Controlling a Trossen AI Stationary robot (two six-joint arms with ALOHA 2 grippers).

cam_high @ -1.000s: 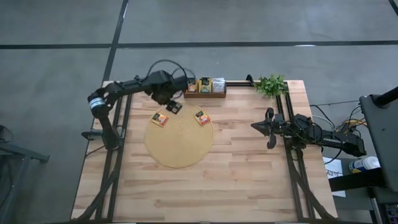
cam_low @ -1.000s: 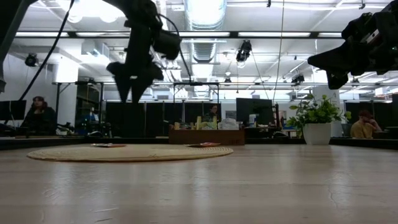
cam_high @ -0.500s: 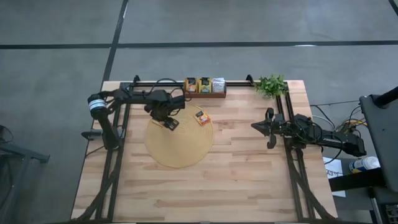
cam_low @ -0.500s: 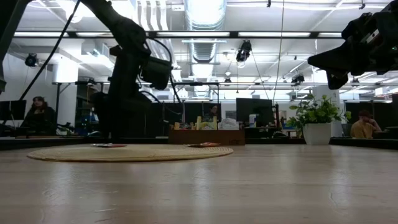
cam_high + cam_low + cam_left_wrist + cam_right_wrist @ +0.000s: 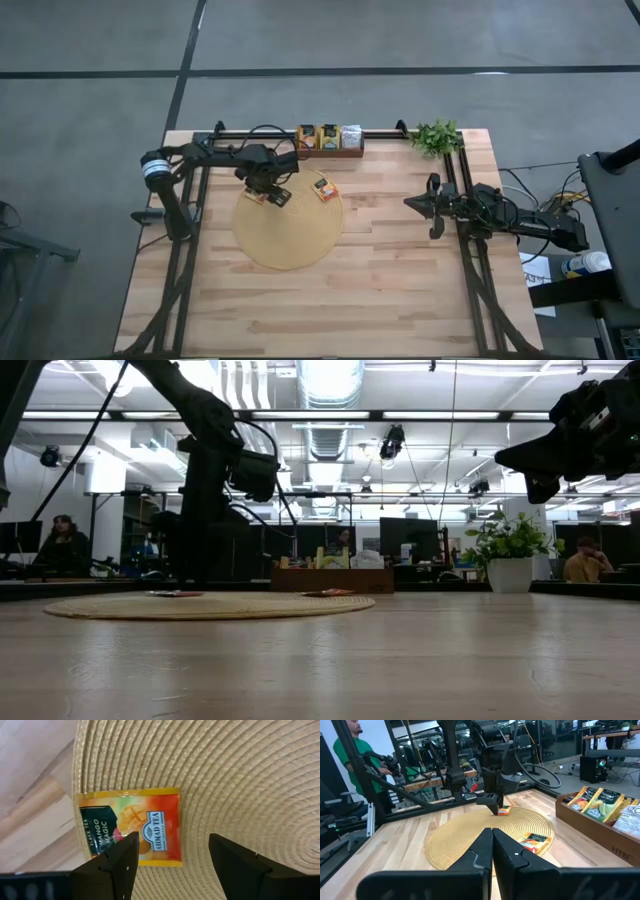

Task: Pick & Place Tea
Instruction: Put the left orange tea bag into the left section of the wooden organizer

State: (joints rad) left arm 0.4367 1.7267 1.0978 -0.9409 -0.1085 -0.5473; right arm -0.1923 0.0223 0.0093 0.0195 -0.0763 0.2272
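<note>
The left pincer (image 5: 172,862) stands partly open and empty, straddling the orange tea sachet (image 5: 131,826) lying flat beneath it, placed for a grasp.

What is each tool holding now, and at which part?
Nothing is held. The left tool stands open low over the orange tea sachet, which lies flat on the round mat. The right tool is shut and empty.

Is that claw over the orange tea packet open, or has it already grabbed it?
Open. The left gripper has its fingers apart over the orange tea sachet, which lies flat on the round mat, not pinched.
</note>
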